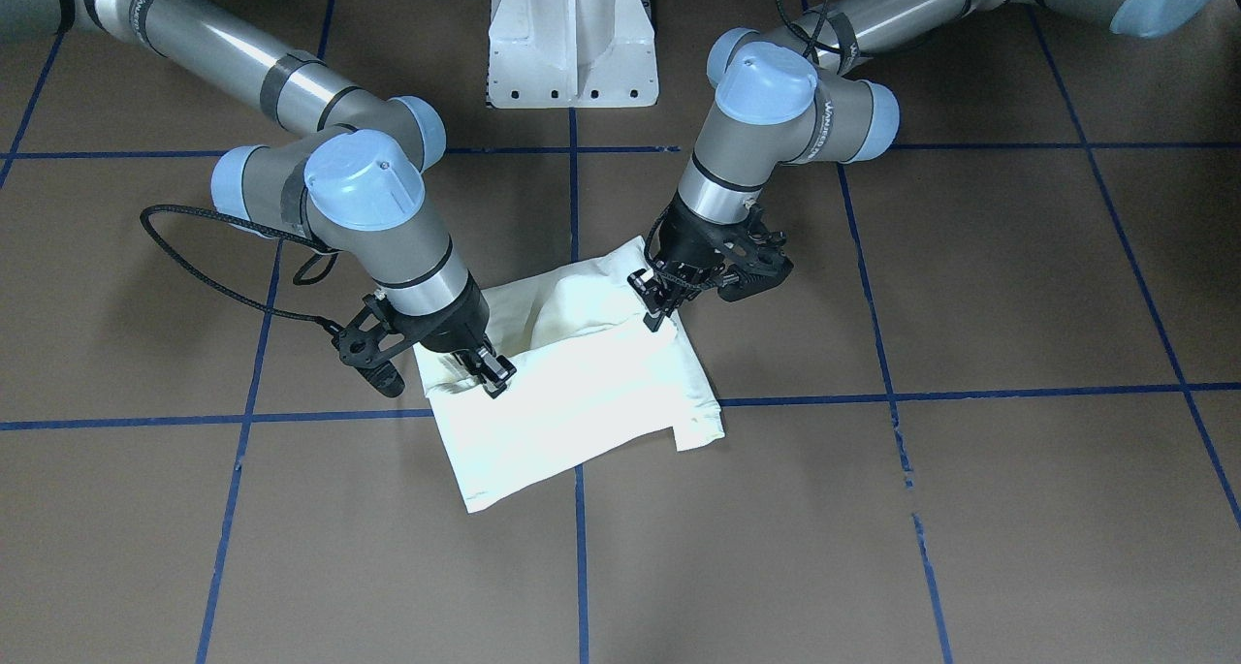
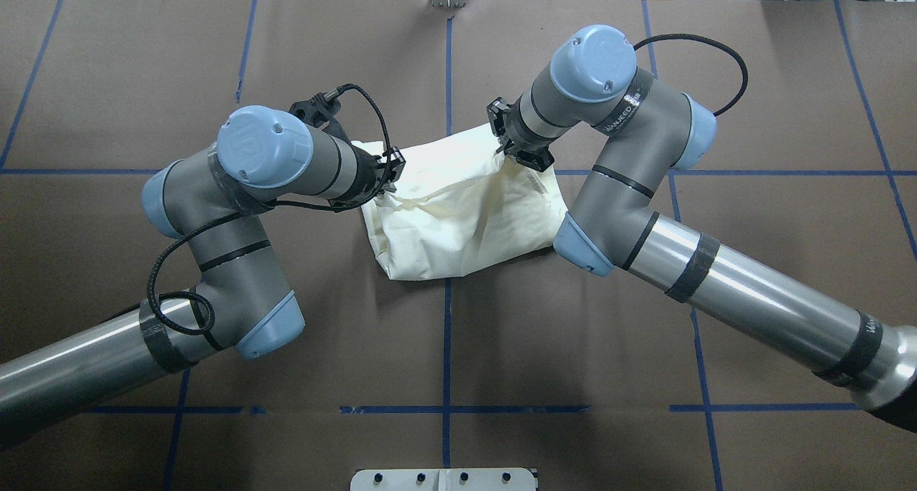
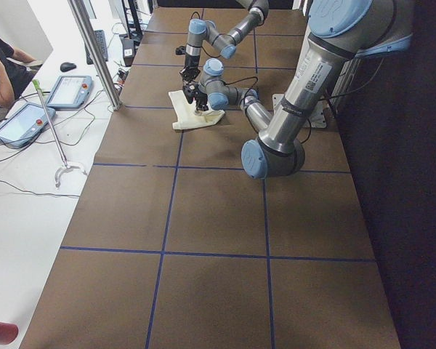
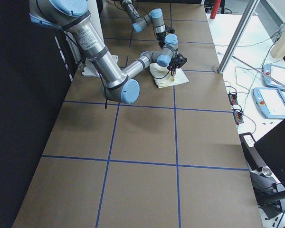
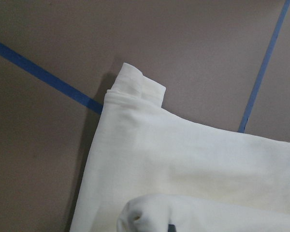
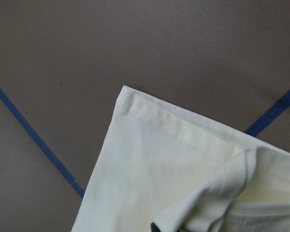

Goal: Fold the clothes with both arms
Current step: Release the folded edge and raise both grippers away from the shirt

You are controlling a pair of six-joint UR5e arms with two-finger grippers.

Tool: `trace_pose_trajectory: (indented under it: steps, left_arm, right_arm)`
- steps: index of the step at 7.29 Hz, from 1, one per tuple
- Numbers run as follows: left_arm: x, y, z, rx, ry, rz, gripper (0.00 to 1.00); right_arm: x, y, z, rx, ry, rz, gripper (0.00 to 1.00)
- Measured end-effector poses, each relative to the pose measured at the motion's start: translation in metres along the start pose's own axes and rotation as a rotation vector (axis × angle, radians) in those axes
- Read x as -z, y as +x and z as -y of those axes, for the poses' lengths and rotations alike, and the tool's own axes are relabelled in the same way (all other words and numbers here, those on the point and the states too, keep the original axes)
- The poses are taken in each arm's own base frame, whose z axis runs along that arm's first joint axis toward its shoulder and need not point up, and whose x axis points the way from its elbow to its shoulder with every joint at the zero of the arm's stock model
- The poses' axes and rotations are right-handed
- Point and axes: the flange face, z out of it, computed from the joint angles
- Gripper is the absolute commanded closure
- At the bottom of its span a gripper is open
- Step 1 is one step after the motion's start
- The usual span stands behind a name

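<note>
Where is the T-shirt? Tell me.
In the front-facing view the T-shirt lies mid-table across the blue tape line, pinched by the left gripper at view-right and the right gripper at view-left.

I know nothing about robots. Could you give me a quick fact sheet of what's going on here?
Garment: cream-white shirt, partly folded, plain side showing
Surface: brown table marked with blue tape lines
Left gripper: pinching a lifted edge of the shirt
Right gripper: pinching the lifted edge at the shirt's other end
Print: none visible in these views
</note>
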Motion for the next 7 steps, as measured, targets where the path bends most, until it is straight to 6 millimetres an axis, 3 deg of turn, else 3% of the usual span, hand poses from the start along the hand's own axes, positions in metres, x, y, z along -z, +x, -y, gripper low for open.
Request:
trace_pose_trajectory:
  steps: [1, 2, 3, 5, 7]
  left_arm:
    - [0.0, 0.001, 0.0, -0.001, 0.0, -0.001, 0.84]
    - [0.001, 0.001, 0.006, 0.001, 0.008, -0.001, 0.24]
    - [0.002, 0.001, 0.024, -0.003, 0.03, 0.002, 0.05]
    - [-0.001, 0.001, 0.088, -0.047, 0.079, 0.042, 0.01]
    - [-0.002, 0.004, 0.102, -0.086, 0.059, 0.039, 0.01]
  right_arm:
    - [-0.003, -0.005, -0.001, 0.0, 0.0, -0.004, 0.1]
    - [-0.007, -0.006, 0.001, -0.001, 0.004, -0.011, 0.0]
    - [-0.009, -0.006, 0.011, -0.009, 0.011, -0.019, 0.0]
    - [0.008, -0.013, 0.06, -0.015, -0.019, -0.039, 0.0]
    - [0.019, -0.017, 0.077, -0.007, -0.04, -0.04, 0.0]
